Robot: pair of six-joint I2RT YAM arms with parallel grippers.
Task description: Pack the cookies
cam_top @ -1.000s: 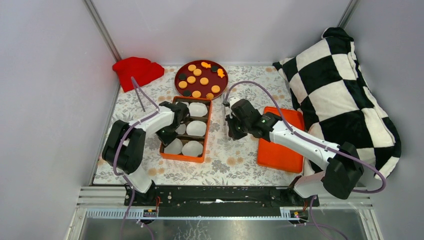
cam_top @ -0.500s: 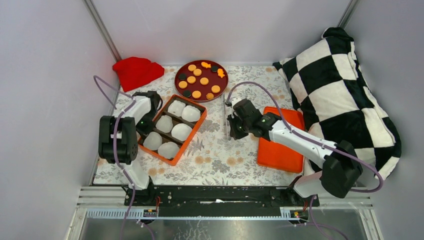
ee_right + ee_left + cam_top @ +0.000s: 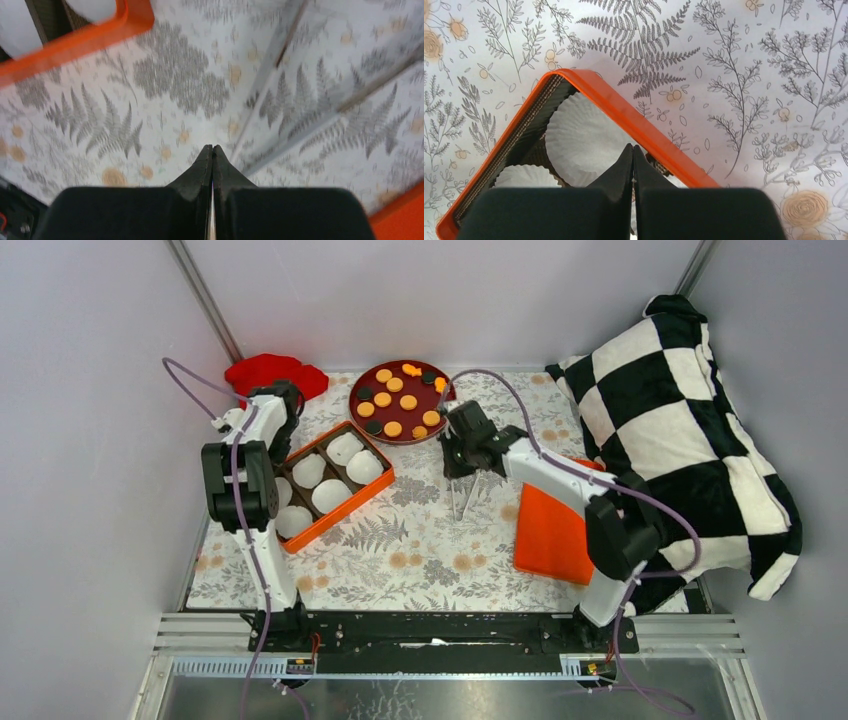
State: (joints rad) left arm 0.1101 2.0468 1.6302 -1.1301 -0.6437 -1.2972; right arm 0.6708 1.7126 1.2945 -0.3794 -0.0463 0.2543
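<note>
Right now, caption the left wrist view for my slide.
Left tool, shut, at the rim of an orange tray holding white paper liners, on a fern-print tablecloth.

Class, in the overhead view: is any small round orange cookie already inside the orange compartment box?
No: the orange compartment box shows only white crinkled paper liners; the round orange cookies lie on the dark red plate.

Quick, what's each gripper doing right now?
Left gripper: fingers closed, holding nothing.
Right gripper: fingers closed, holding nothing.
</note>
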